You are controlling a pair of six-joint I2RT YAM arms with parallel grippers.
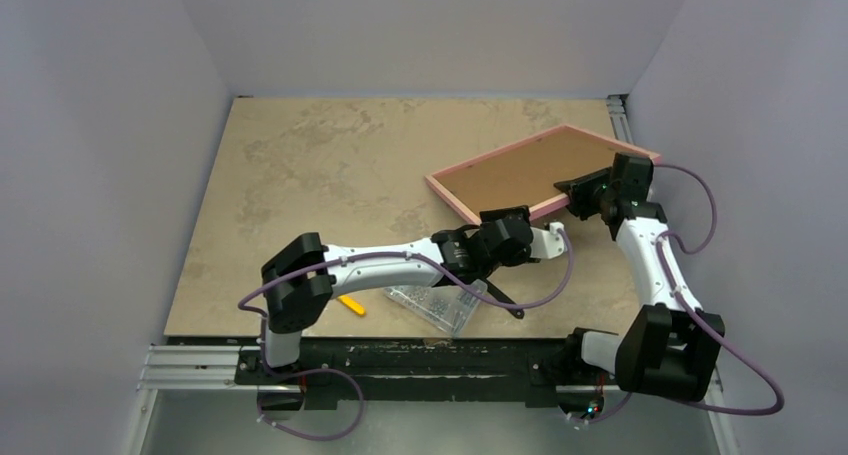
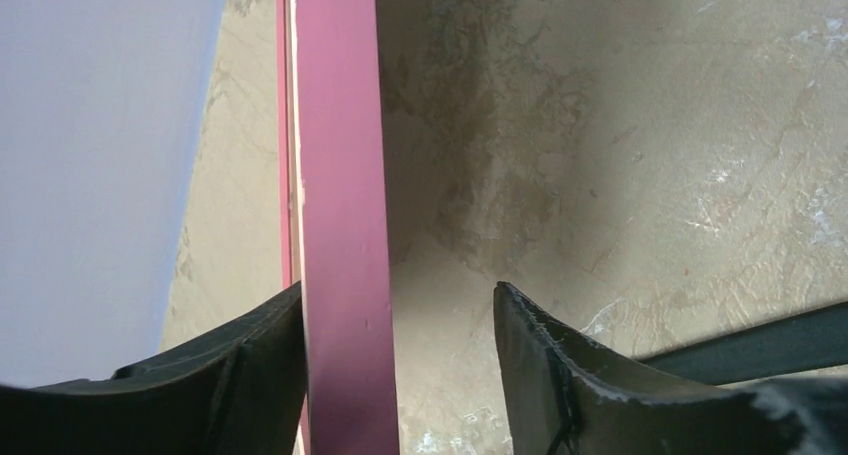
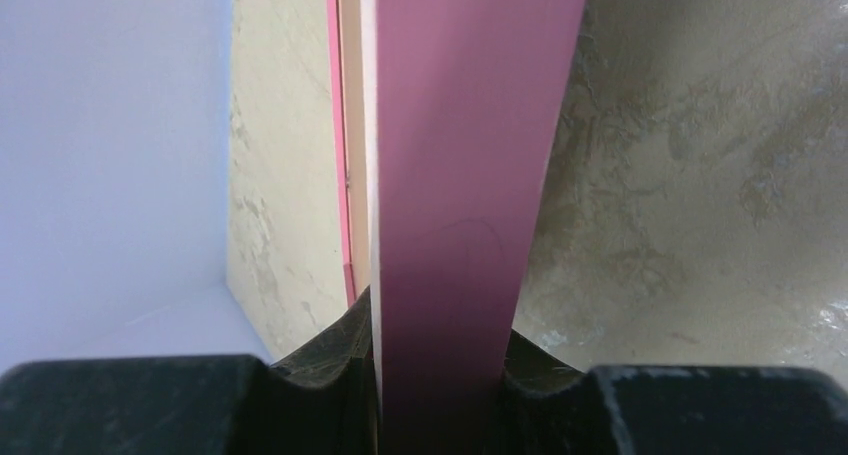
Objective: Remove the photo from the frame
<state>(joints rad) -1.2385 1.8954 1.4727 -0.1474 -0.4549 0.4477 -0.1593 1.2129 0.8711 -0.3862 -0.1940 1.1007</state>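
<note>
Tabletop [image 1: 320, 165]: clear box [image 1: 440, 307], yellow piece [image 1: 351, 305]; right gripper [image 3: 437, 330] tight on frame [image 1: 520, 170], left gripper [image 2: 398, 289] loose.

**Frame** [image 1: 530, 170], 2 o'clock on the table: pink rim, plain brown back. The rim reads a deeper magenta-pink in both wrist views.
**Table** [image 1: 320, 165]: beige, mottled with cloudy grey-brown blotches.
**Walls** [image 1: 100, 125]: plain pale lavender-grey.
**Left arm** [image 1: 370, 265], **right arm** [image 1: 650, 260]: white shells, black joints.
**Cables** [image 1: 700, 215]: purple.
**Left gripper** [image 2: 400, 295], **right gripper** [image 3: 440, 325]: black fingers.
**Box** [image 1: 437, 305], 6 o'clock: clear, with small greyish specks inside.
**Small item** [image 1: 351, 305], 7 o'clock: yellow-orange.
**Rail** [image 1: 190, 365]: silver.
</note>
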